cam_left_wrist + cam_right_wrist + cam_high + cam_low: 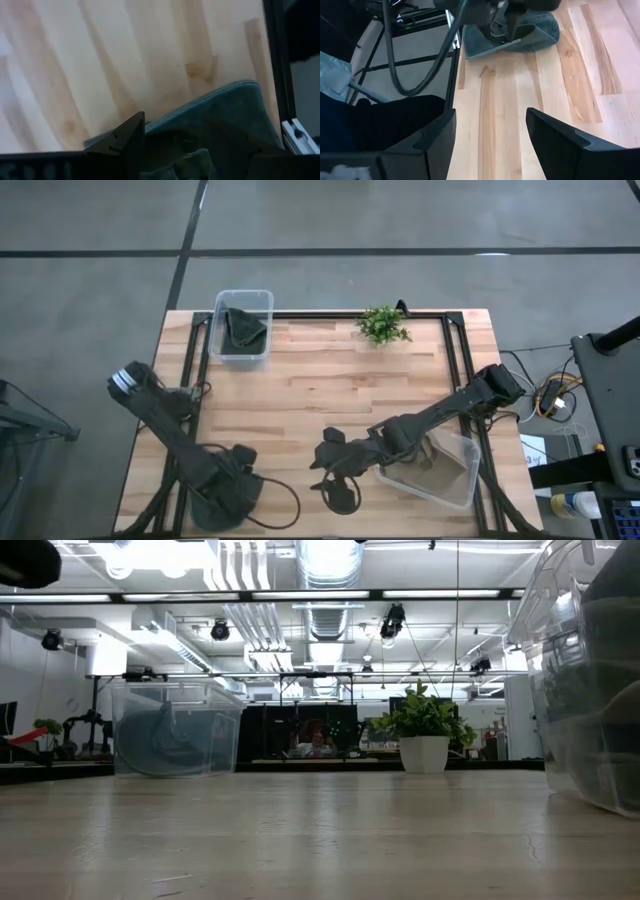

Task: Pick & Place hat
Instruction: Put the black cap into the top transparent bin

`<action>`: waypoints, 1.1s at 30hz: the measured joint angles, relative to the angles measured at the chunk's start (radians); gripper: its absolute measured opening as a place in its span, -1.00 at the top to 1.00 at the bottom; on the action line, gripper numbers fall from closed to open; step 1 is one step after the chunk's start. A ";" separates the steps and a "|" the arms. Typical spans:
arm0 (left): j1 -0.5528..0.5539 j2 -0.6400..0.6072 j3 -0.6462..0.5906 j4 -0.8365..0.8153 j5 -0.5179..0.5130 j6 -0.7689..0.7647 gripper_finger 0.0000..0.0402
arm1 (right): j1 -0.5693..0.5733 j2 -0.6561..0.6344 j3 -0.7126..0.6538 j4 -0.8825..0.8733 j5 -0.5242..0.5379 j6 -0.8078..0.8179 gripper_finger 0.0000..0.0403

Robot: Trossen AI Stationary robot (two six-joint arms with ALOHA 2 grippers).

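One hat (pixel 512 35) lies under the left hand (pixel 502 22) at table's edge.

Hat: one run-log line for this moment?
left gripper: open, astride grey-green fabric hat, near-left corner of wooden table | right gripper: open, above table, waiting | hat: on table

Light is even and fairly bright on the table (pixel 330 395) in the high view, with soft dark shadows under the arms toward 6 o'clock. In the low view, ceiling lamps (pixel 150 555) blaze at 11 o'clock and the near tabletop is blurred. The left wrist view is soft and hazy throughout.
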 joint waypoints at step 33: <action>0.009 0.175 0.000 -0.011 0.049 0.454 0.86 | 0.017 0.000 -0.051 0.092 0.001 0.127 -0.16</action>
